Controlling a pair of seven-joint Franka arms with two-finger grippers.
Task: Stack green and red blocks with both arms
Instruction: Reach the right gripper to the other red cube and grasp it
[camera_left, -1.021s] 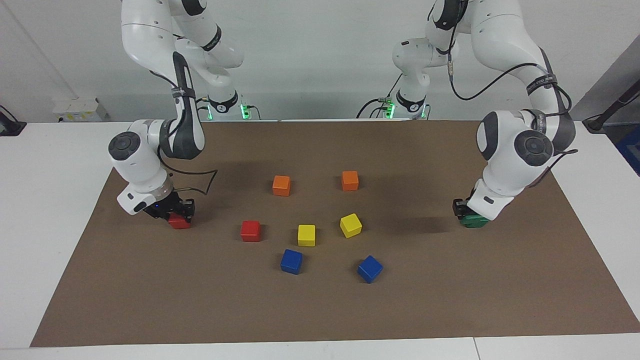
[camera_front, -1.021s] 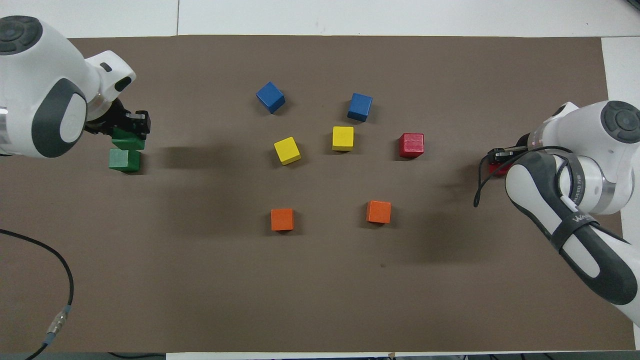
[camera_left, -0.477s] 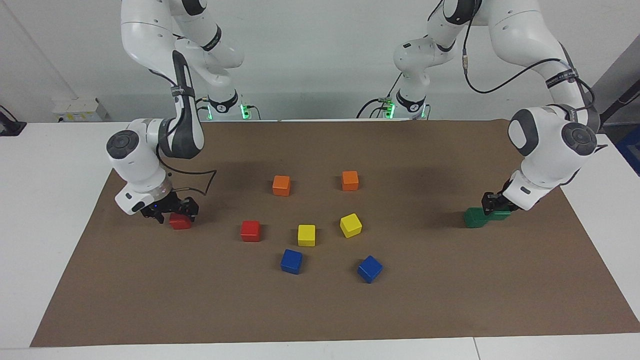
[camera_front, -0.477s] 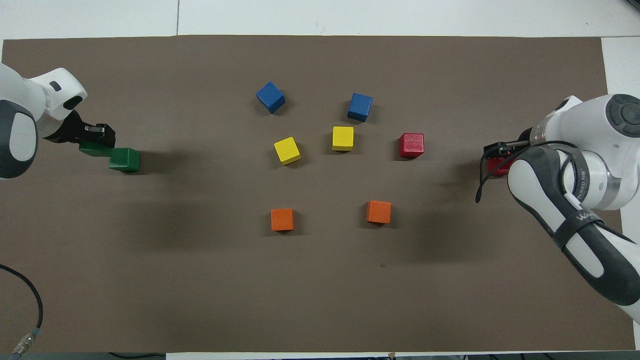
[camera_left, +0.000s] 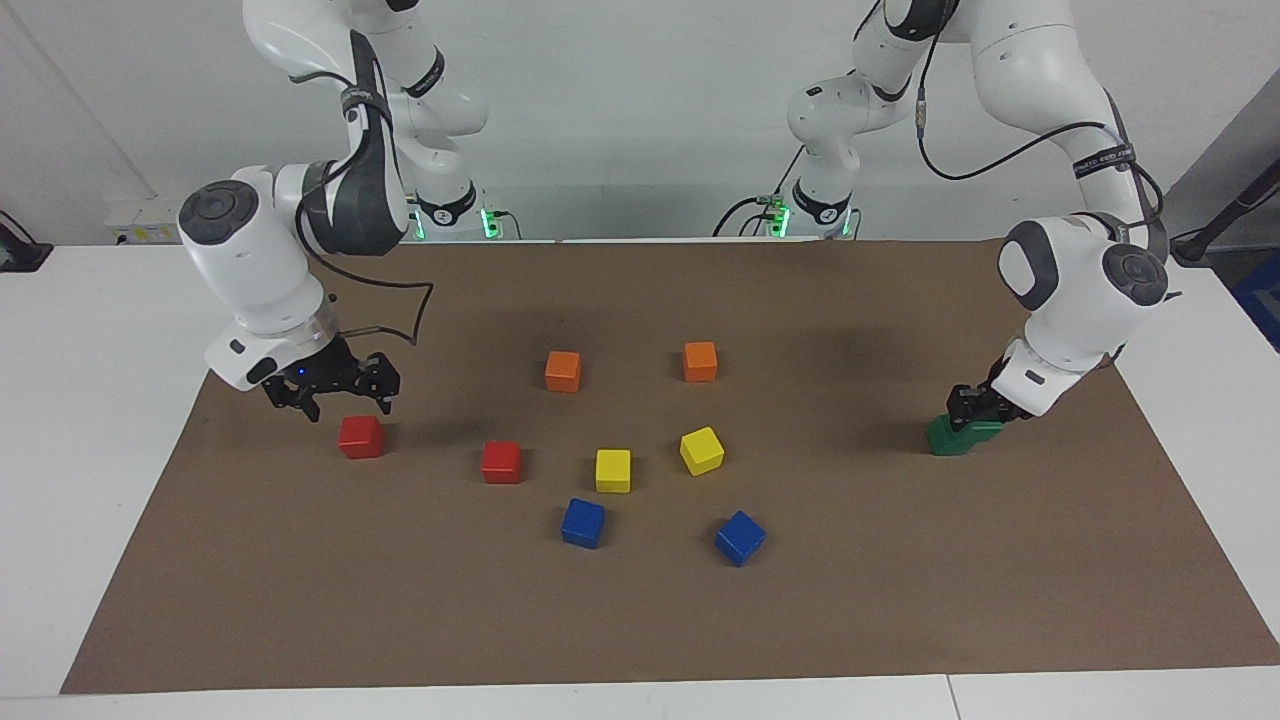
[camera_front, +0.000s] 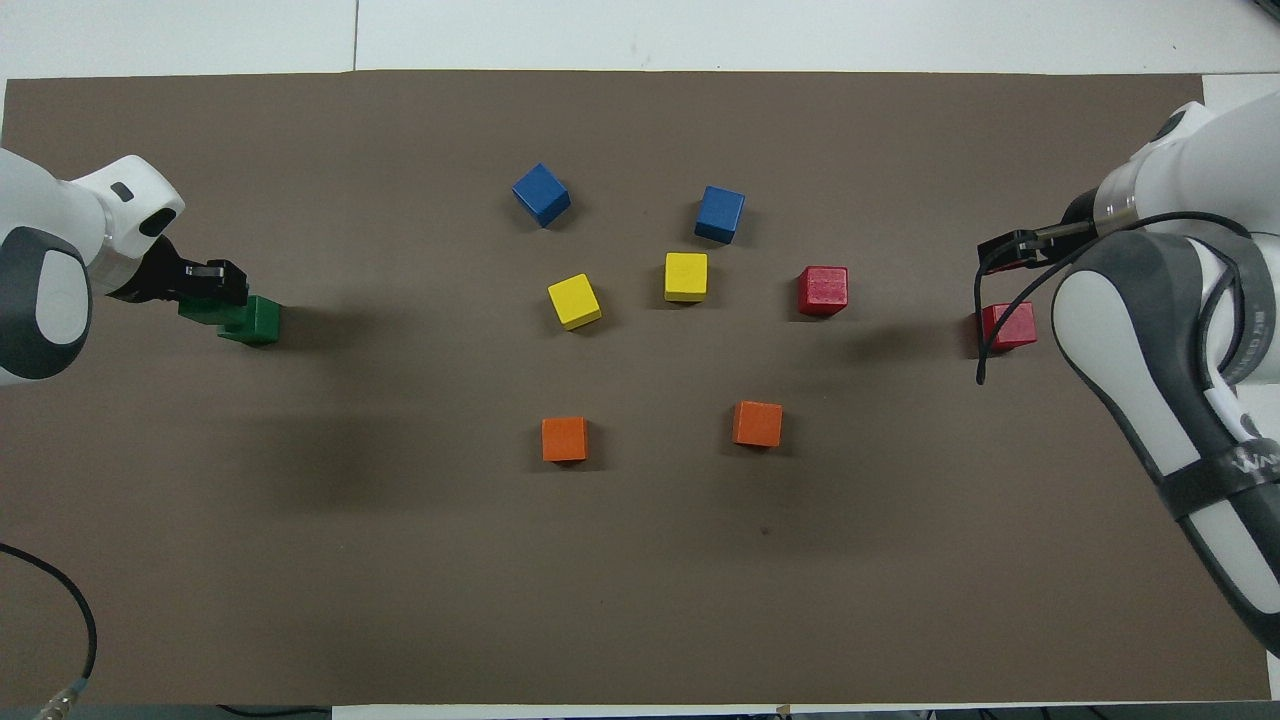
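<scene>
My left gripper (camera_left: 975, 412) is shut on a dark green block (camera_left: 988, 431) and holds it low, right beside the second green block (camera_left: 944, 438) on the mat at the left arm's end. In the overhead view the left gripper (camera_front: 218, 288) holds the green block (camera_front: 200, 310) next to the other one (camera_front: 256, 320). My right gripper (camera_left: 342, 400) is open and empty, raised just above a red block (camera_left: 360, 437) at the right arm's end; the overhead view shows this gripper (camera_front: 1006, 250) and block (camera_front: 1010, 325) too. The second red block (camera_left: 501, 462) sits nearer the middle.
Two orange cubes (camera_left: 563, 371) (camera_left: 700, 361), two yellow cubes (camera_left: 613, 470) (camera_left: 701, 450) and two blue cubes (camera_left: 583, 523) (camera_left: 740, 537) lie in the middle of the brown mat (camera_left: 640, 620). White table surrounds the mat.
My right gripper opened, let go of the red block on the mat and rose above it. My left gripper carried its green block outward, then back beside the other green block.
</scene>
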